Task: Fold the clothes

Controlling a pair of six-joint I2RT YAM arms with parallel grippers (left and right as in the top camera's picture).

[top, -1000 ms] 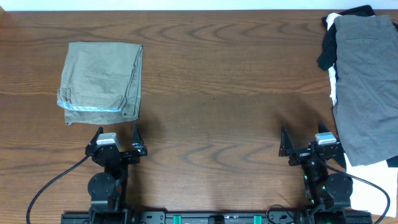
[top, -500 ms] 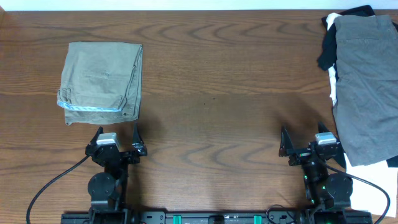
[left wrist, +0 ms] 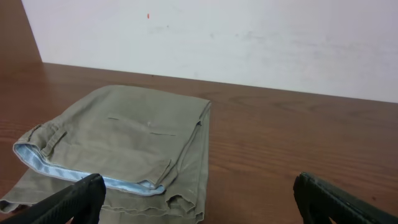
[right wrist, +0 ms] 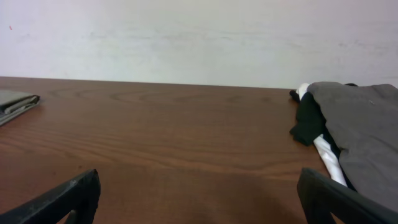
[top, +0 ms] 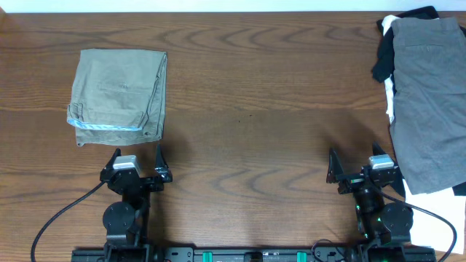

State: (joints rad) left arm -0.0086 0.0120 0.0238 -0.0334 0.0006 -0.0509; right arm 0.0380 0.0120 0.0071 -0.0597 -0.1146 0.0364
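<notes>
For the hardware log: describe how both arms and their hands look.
Both arms are black, with round joint housings. The left hand and right hand each have two dark, pointed fingers and a pale grey block on top. A black cable loops from each base. Small green lights glow on the right arm.
</notes>
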